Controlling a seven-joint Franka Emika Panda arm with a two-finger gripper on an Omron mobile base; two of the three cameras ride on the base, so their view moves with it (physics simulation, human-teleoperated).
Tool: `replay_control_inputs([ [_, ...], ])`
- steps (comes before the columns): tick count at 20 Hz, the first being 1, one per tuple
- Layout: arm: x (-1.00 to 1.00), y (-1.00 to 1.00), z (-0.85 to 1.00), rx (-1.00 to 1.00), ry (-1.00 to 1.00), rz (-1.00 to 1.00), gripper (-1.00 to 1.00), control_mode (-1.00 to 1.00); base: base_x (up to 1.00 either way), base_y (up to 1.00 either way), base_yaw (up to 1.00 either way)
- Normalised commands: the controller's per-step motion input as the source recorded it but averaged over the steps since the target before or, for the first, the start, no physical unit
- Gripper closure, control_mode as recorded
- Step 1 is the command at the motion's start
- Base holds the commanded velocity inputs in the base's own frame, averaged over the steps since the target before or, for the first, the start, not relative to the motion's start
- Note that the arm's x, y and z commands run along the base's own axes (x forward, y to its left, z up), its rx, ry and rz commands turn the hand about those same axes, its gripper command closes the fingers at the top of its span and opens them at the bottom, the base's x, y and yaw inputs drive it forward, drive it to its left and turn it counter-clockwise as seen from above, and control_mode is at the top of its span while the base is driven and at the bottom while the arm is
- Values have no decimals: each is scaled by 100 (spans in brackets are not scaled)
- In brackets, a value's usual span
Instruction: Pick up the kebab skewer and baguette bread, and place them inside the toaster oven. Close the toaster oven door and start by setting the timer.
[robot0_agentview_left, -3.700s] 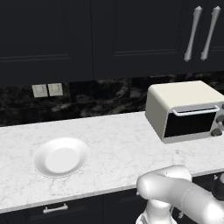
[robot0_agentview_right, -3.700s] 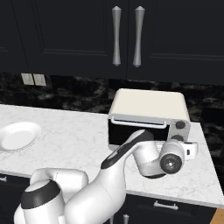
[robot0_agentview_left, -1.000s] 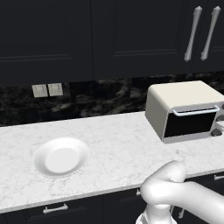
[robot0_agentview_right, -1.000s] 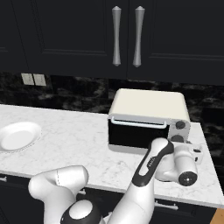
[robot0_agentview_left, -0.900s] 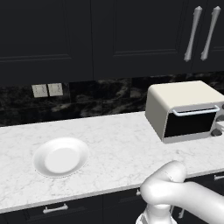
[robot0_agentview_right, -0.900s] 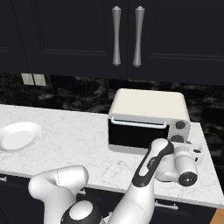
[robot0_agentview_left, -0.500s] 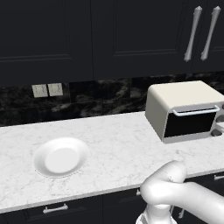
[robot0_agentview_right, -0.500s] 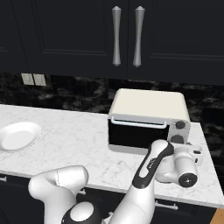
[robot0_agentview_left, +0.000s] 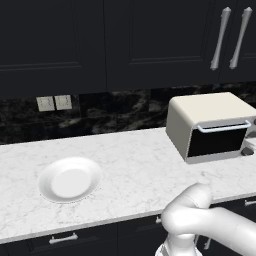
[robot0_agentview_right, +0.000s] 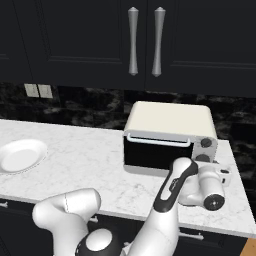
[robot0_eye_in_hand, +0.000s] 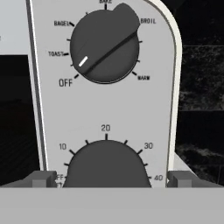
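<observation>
The cream-beige toaster oven (robot0_agentview_left: 210, 125) (robot0_agentview_right: 170, 132) stands on the counter with its dark glass door (robot0_agentview_right: 155, 152) shut under the white bar handle (robot0_agentview_left: 222, 127). My gripper (robot0_agentview_right: 204, 164) (robot0_eye_in_hand: 111, 178) is up against the oven's control panel (robot0_eye_in_hand: 100, 109). It is open, and its two fingertips (robot0_eye_in_hand: 43, 178) stand on either side of the lower timer knob (robot0_eye_in_hand: 107, 164), a little apart from it. The upper mode knob (robot0_eye_in_hand: 105, 46) points between OFF and TOAST. The kebab skewer and the baguette bread are out of view.
An empty white plate (robot0_agentview_left: 70, 179) (robot0_agentview_right: 21, 154) lies on the left of the white marble counter (robot0_agentview_left: 130, 165). Dark cabinets (robot0_agentview_right: 145, 42) hang above, and a black backsplash with outlets (robot0_agentview_left: 54, 103) runs behind. The counter's right end (robot0_agentview_right: 240, 200) is just beyond the oven.
Since 3.7 s ago my hand has mostly turned in place beside the knob panel, moving only slightly. Over the last second it has barely moved.
</observation>
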Motion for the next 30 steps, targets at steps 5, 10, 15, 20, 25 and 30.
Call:
replay_control_inputs([
  [5,5,1,0,0,0,0,-100,-100,0,0,0],
  [10,0,0,0,0,0,0,-100,-100,0,0,0],
  [15,0,0,0,0,0,0,-100,-100,0,0,0],
  [20,0,0,0,0,0,0,100,-100,0,0,0],
  [25,0,0,0,0,0,0,100,-100,0,0,0],
  [30,0,0,0,0,0,0,100,-100,0,0,0],
])
